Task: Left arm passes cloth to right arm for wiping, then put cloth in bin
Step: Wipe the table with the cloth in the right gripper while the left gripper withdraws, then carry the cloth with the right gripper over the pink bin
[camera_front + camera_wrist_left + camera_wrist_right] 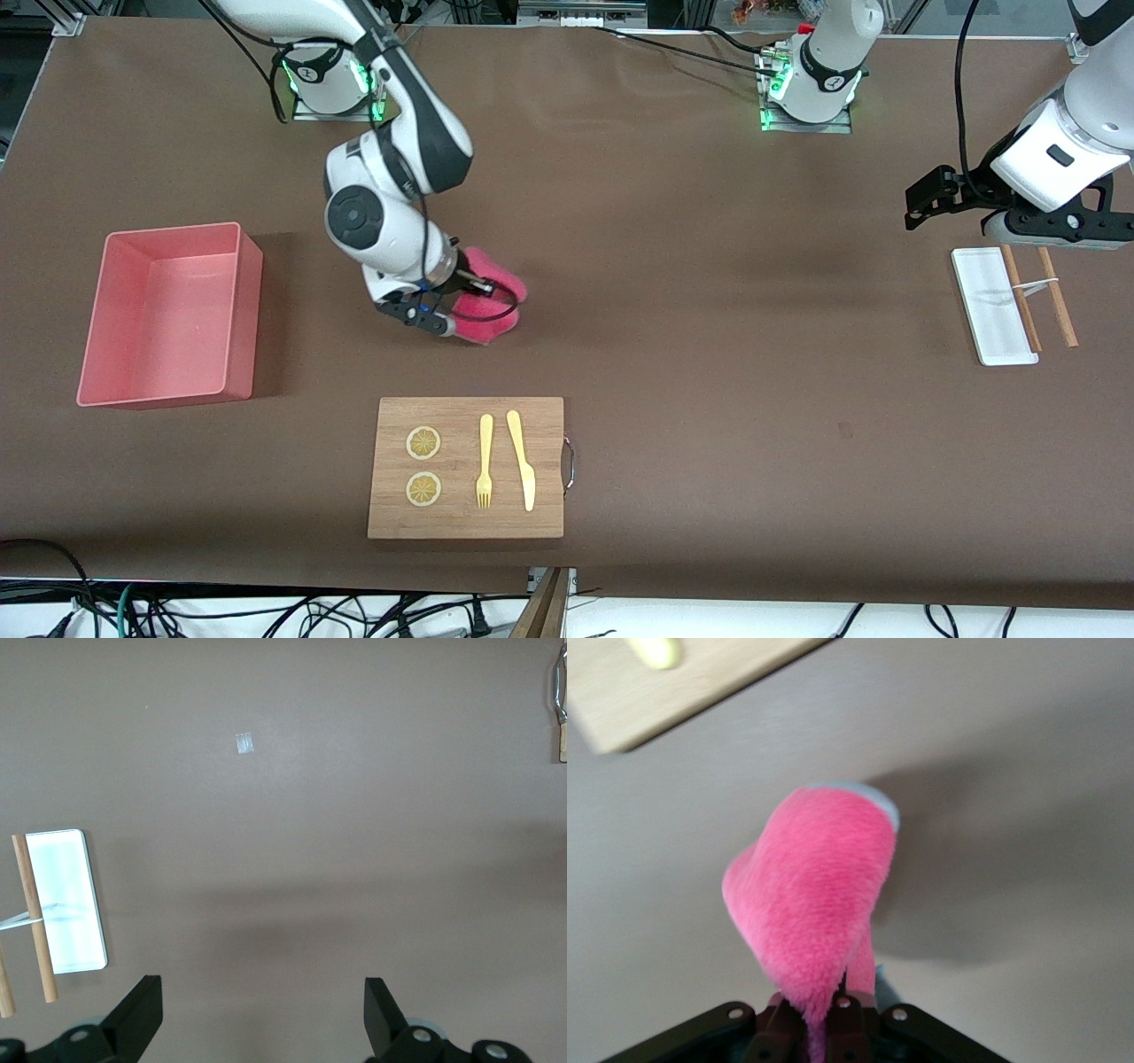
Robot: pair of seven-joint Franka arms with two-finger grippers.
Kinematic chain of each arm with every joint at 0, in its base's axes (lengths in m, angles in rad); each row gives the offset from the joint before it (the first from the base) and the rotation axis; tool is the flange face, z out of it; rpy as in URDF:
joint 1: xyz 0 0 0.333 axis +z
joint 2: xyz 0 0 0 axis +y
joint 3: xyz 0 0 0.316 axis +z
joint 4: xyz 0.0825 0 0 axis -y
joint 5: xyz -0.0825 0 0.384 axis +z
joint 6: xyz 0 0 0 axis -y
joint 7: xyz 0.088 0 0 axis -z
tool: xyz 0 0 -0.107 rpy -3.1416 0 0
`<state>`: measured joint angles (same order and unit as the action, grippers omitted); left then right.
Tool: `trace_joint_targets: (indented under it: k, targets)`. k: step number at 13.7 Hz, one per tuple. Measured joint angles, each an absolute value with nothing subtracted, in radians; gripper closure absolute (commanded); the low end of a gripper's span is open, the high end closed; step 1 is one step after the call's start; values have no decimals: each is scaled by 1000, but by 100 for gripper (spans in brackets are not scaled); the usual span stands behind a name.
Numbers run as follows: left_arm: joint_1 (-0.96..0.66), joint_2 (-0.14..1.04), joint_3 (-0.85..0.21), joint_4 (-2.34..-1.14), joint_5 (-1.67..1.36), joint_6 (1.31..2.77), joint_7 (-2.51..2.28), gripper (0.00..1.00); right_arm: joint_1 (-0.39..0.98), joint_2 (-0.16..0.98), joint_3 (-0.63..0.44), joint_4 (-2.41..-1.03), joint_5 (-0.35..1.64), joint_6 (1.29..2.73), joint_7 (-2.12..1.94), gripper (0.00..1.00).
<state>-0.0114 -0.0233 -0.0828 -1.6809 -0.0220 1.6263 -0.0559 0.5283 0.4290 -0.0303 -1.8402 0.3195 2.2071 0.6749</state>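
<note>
My right gripper (461, 306) is shut on the magenta-pink cloth (493, 297). It holds the cloth low over the brown table, between the wooden board and the right arm's base. In the right wrist view the cloth (815, 895) hangs folded from the closed fingers (852, 1028), a pale grey edge showing at its tip. The salmon-pink bin (168, 315) stands empty at the right arm's end of the table. My left gripper (926, 199) is open and empty, held above the table beside the white board; its fingertips (142, 1005) stand wide apart in the left wrist view.
A wooden board (467, 468) with two lemon slices, a fork and a knife lies nearer the front camera than the cloth. A small white board (992, 306) with two wooden legs lies at the left arm's end; it also shows in the left wrist view (66, 899).
</note>
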Motion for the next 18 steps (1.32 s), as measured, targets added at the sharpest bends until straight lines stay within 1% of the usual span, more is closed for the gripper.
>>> trace_joint_targets:
  k: [3,7,13,16,18]
  targets:
    - [-11,-23,-83,-1681,-22,1626,-56,0,444,436,-33,-1919,320,2210,495,100]
    - [-11,-23,-83,-1681,-22,1626,-56,0,332,437,-57,-1970,320,2210,236,100]
    - [-11,-23,-84,-1681,-22,1626,-56,0,256,437,-188,-2011,275,2210,-140,100]
    - [-11,-23,-84,-1681,-22,1626,-56,0,221,423,-218,-2009,205,2212,-243,100]
    - [-11,-23,-84,-1681,-22,1626,-56,0,211,388,-222,-2003,134,2188,-255,100]
